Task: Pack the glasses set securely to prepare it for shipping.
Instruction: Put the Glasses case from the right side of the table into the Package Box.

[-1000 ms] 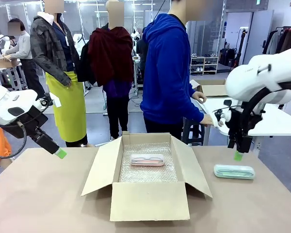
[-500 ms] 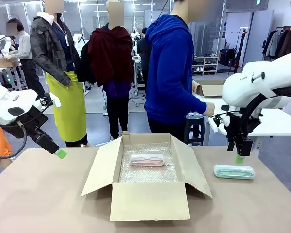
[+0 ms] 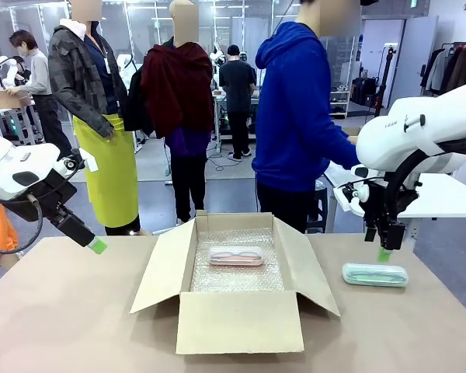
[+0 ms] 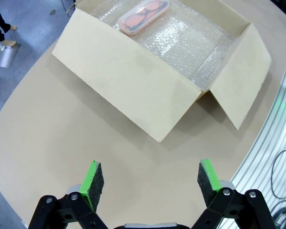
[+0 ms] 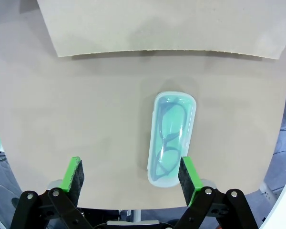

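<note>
A pale pink translucent glasses case [image 3: 235, 256] [image 4: 143, 17] lies on bubble wrap inside the open cardboard box [image 3: 239, 320] [image 4: 148, 90] at the table's middle. A mint green glasses case [image 3: 374, 274] [image 5: 171, 138] lies flat on the table to the right of the box. My right gripper [image 3: 382, 250] [image 5: 132, 176] hangs open just above and behind the mint case; in the right wrist view the case lies close to the right-hand pad, partly between the fingers. My left gripper [image 3: 95, 244] [image 4: 150, 182] is open over the table's left side, away from the box, with nothing between its fingers.
The box's flaps [image 3: 165, 266] stand open to the left, right and front. A person in a blue hoodie [image 3: 299, 116] stands at the far side, turned toward a white side table [image 3: 443, 194]. Bare tabletop [image 3: 70, 311] lies left and right of the box.
The right gripper has barely moved. The person in blue shifted to the right and turned away. The left arm has not moved.
</note>
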Tool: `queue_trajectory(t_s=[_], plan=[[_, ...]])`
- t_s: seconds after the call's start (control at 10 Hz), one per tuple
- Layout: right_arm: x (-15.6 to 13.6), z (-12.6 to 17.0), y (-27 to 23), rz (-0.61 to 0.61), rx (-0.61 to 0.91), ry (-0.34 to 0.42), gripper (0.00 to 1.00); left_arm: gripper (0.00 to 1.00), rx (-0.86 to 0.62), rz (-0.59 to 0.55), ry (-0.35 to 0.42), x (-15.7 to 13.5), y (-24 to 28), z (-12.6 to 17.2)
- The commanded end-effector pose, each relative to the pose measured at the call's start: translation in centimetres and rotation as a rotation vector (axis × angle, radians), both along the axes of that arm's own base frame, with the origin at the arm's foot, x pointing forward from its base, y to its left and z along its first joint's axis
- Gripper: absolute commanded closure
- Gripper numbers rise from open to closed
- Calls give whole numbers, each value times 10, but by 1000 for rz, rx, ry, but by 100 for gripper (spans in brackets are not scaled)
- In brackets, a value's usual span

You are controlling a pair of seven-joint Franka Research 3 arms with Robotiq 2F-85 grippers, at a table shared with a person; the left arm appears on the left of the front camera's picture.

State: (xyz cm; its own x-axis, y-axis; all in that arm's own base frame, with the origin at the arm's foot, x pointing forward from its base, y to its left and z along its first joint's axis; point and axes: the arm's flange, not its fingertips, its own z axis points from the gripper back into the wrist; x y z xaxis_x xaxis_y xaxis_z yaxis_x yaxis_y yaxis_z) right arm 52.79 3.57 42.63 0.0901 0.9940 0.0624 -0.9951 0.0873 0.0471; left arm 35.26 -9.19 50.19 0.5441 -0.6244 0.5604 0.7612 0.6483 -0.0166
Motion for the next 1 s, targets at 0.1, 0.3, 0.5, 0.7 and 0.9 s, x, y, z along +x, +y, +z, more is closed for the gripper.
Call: queue_trajectory(t_s=[0.1,0.3,0.5,0.7,0.9], plan=[[3,-34,-7,-16,-45,-17,0,0,-12,-9,0,-1,2,0],[8,-48,-15,-39,-66,-26,0,0,-12,-9,0,-1,2,0],[17,-69,-24,-35,-46,-8,0,0,-12,-9,0,-1,2,0],[26,-85,-32,-43,-66,-32,0,0,-12,-9,0,-1,2,0],[31,-97,-37,-21,-58,-41,0,0,-12,-9,0,-1,2,0]])
